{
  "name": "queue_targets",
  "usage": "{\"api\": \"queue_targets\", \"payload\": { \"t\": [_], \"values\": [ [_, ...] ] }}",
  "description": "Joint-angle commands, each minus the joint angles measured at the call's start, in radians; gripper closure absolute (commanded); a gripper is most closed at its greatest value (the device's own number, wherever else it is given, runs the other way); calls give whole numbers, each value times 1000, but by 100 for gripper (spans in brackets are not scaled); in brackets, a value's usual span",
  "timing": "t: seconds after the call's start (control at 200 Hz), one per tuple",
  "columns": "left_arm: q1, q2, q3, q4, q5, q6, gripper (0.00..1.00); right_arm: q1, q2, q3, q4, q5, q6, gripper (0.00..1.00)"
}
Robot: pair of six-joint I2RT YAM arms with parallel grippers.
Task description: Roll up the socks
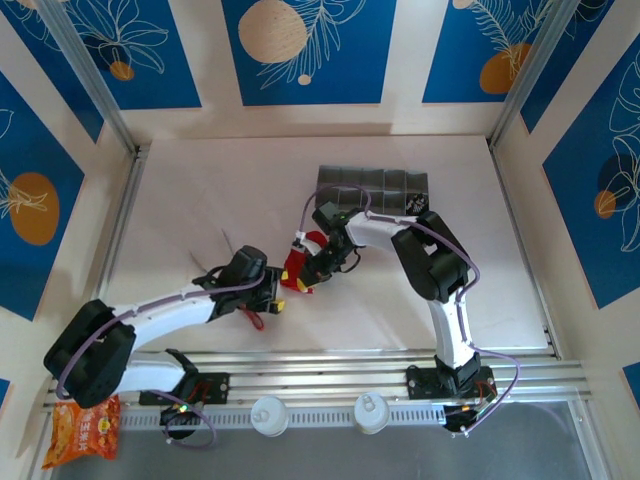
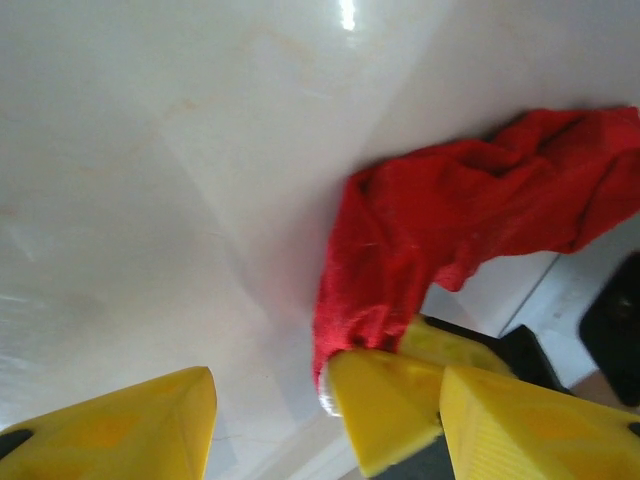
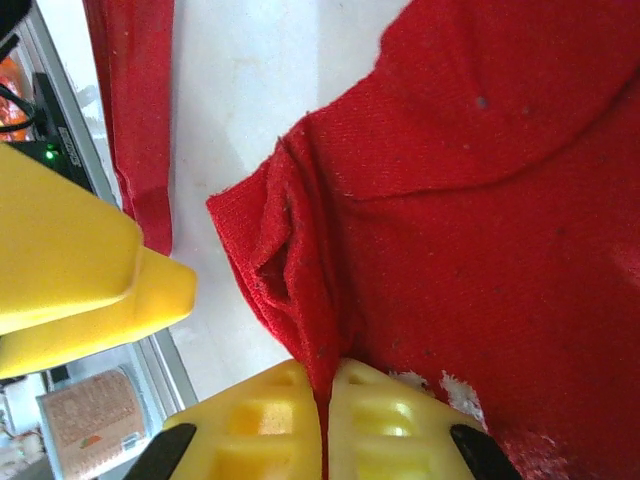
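Sock rolling, gathering step: right gripper clamps a fold of the crumpled bright red fabric sock on the pale desk, left gripper stands parted at its hem, grey compartment tray lies behind; next, likely, the left must close on the hem

The overhead view is bright and even, lit from above. Only faint, soft shadows lie on the pale table, and the picture stays sharp to its corners.

In the left wrist view a small white glare spot sits at the top centre. The red sock looks slightly smeared there, and the yellow fingers along the bottom edge are out of focus.

In the right wrist view the sock's weave is crisp mid-frame, the upper left corner is blurred, and the table is washed out white.
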Motion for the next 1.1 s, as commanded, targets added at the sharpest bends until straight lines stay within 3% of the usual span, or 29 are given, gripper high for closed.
{"api": "queue_targets", "payload": {
  "t": [0.0, 0.355, 0.53, 0.645, 0.975, 1.095],
  "values": [
    [10, 38, 39, 53, -26, 34, 40, -5, -8, -8, -27, -76, 39, 100],
    [24, 175, 151, -31, 19, 76, 52, -8, -31, -51, -3, -85, 37, 100],
    [25, 242, 282, -350, 118, 128, 68, -9, -51, -84, 28, -63, 37, 100],
    [23, 246, 304, -438, 110, 114, 66, -9, -53, -93, 33, -53, 26, 100],
    [29, 336, 319, -321, 51, 78, 66, -4, -75, -126, 68, -24, 24, 100],
    [35, 353, 336, -310, 32, 89, 57, 3, -75, -130, 66, -20, 15, 100]
  ]
}}
